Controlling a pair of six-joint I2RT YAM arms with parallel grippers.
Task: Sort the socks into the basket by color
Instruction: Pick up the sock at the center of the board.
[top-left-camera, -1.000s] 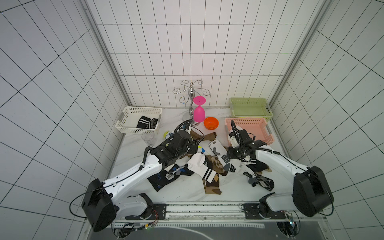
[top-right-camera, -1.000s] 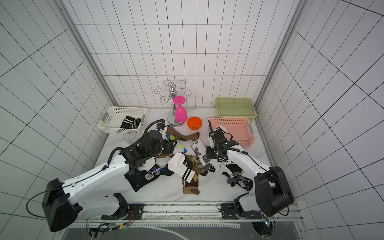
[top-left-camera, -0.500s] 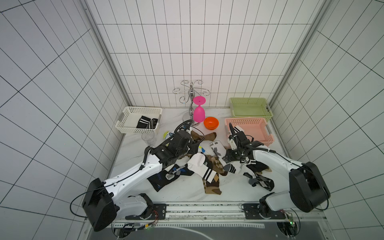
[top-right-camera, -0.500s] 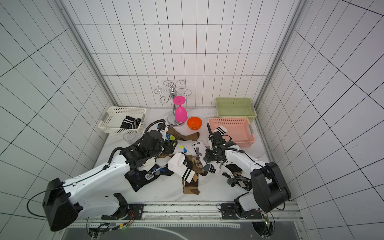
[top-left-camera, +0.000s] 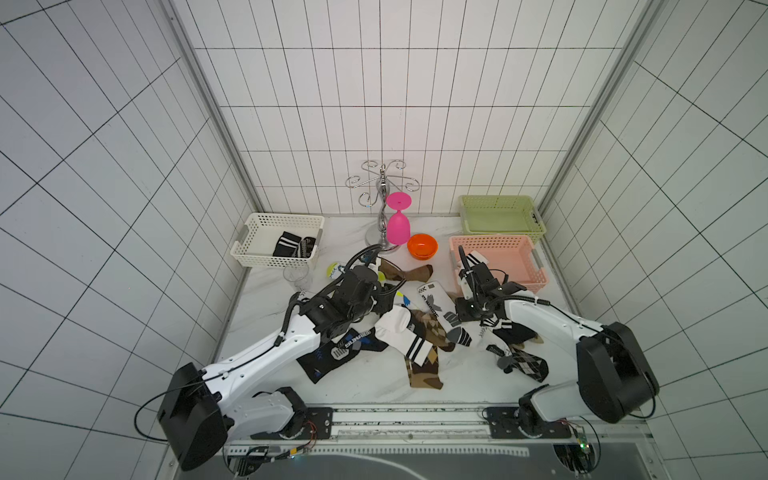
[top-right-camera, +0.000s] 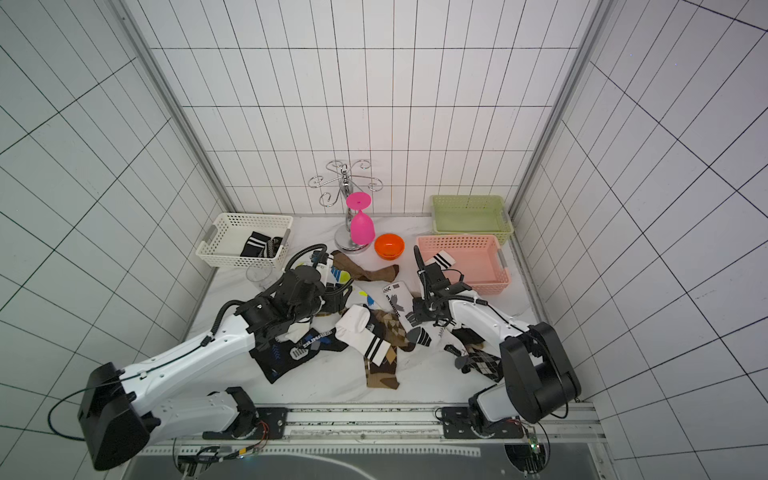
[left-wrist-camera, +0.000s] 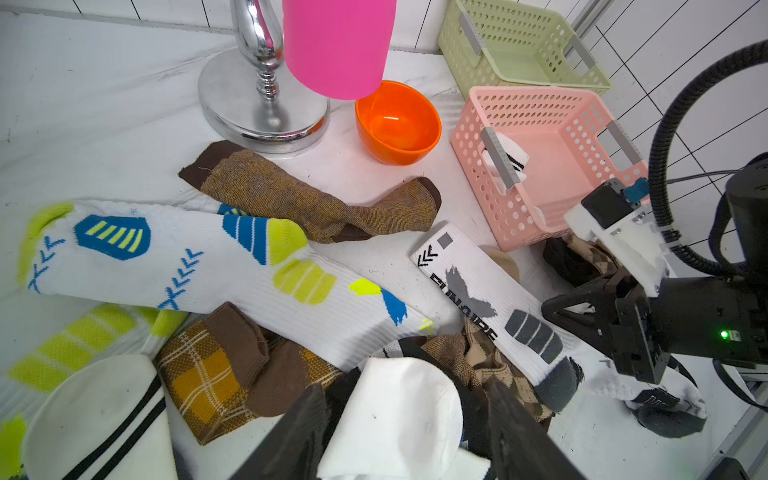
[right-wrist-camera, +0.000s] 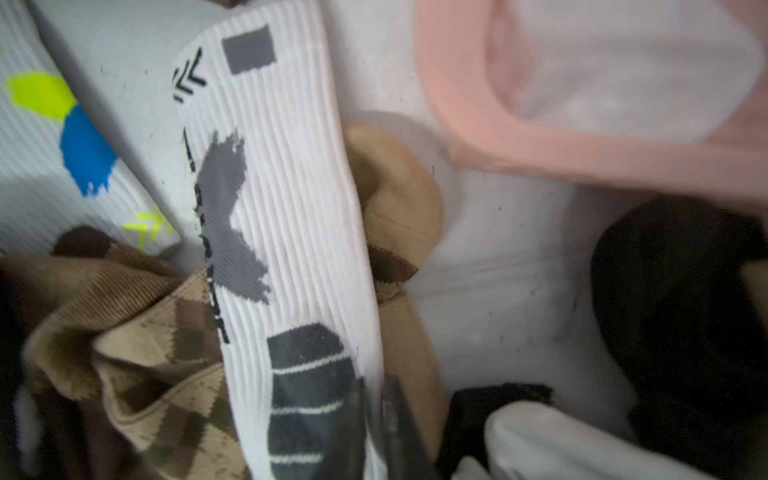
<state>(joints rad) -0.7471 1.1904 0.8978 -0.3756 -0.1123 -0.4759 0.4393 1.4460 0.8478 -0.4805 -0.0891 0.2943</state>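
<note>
Pinching the white sock with grey print (right-wrist-camera: 291, 249) near its dark-grey striped end, the right gripper (right-wrist-camera: 372, 395) has its fingers pressed together on the fabric. That sock lies on the heap mid-table, just in front of the pink basket (top-left-camera: 536, 270). Left gripper (left-wrist-camera: 405, 390): fingers spread either side of the toe of a white striped sock (left-wrist-camera: 395, 424); can't tell if they touch it. One white sock with black bands (top-left-camera: 476, 259) sits in the pink basket, black socks (top-left-camera: 291, 245) in the white basket (top-left-camera: 270, 259), green basket (top-left-camera: 466, 214) behind the pink one. Loose on the table (top-left-camera: 469, 374): brown sock (top-left-camera: 415, 273), yellow-blue printed sock (left-wrist-camera: 187, 257), black blue-marked sock (top-left-camera: 332, 363), black argyle sock (top-left-camera: 528, 361).
</note>
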